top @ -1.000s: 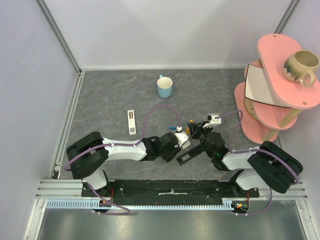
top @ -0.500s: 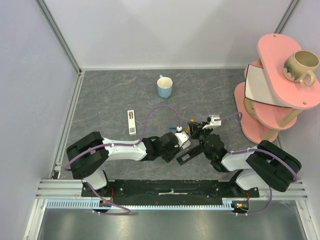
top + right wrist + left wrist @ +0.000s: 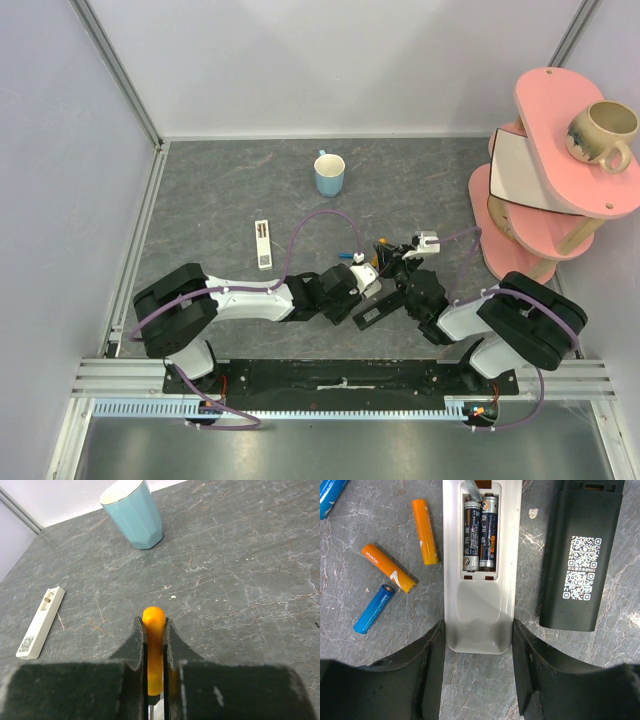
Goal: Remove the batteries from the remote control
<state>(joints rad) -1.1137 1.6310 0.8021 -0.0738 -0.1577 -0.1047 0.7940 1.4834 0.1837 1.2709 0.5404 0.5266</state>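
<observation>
High rear overview, two close wrist views, shared tabletop.

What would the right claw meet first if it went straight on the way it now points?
Most likely the teal cup, standing ahead and slightly left of where the right claw aims; the table between looks free. Depth is unclear, so it may only graze it.

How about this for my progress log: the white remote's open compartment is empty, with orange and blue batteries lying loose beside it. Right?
Not empty. The left wrist view shows two dark cells seated in the white remote's open compartment; orange and blue batteries do lie loose beside it.
</observation>
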